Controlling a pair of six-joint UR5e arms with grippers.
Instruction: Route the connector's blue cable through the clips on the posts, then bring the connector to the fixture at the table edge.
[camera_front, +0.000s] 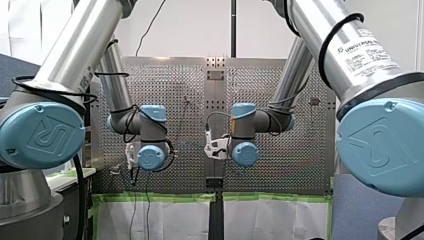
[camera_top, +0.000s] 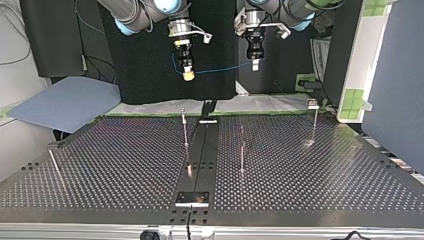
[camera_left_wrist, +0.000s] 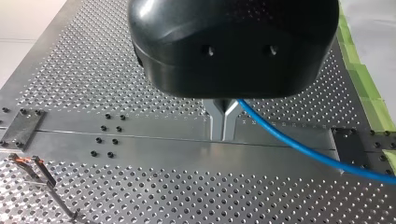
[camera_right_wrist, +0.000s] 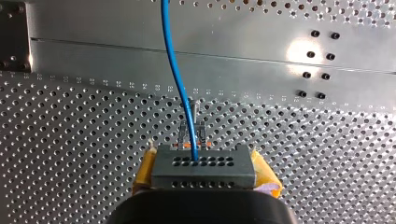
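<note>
Both grippers hang high above the perforated table (camera_top: 125, 165). In the top view my right gripper (camera_top: 187, 70), at the left, has yellow pads and is shut on the grey connector (camera_right_wrist: 203, 173). The blue cable (camera_top: 225, 67) sags from it across to my left gripper (camera_top: 255, 64), whose metal fingers (camera_left_wrist: 215, 122) are shut on the cable (camera_left_wrist: 299, 147). In the right wrist view the cable (camera_right_wrist: 173, 70) leaves the connector's face, and a clip post (camera_right_wrist: 191, 122) stands on the table under it.
Thin clip posts stand on the table: one (camera_top: 185, 127) left of the centre rail, one (camera_top: 242, 150) right of it, one (camera_top: 315, 120) at the far right. A leaning post (camera_top: 54, 161) is at the left. A dark plate (camera_top: 192, 198) sits at the near edge.
</note>
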